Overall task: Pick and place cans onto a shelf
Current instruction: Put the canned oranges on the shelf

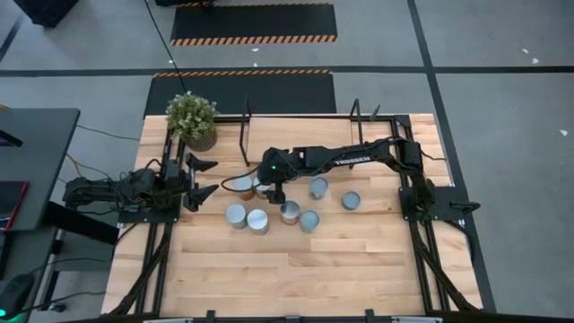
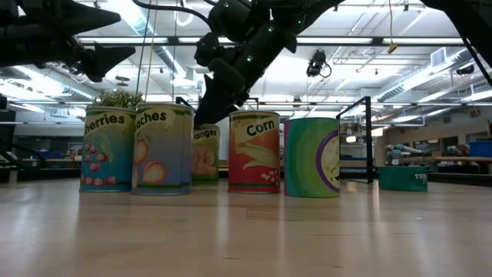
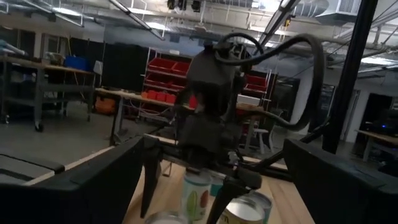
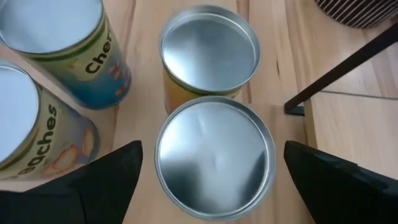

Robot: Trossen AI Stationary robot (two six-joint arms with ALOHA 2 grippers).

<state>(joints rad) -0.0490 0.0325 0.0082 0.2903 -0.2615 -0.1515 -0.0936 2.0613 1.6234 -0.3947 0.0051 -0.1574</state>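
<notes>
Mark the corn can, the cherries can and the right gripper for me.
corn can [image 2: 254,151]: low view, middle of its red label.
cherries can [image 2: 108,150]: low view, front of its label.
right gripper [image 4: 211,177]: right wrist view, between its open fingers.

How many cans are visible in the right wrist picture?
4: the nearest can sits between the right gripper's open fingers; a second can stands just beyond it; the Cherries can and the Peaches can stand beside them. Others may lie outside this view.
</notes>
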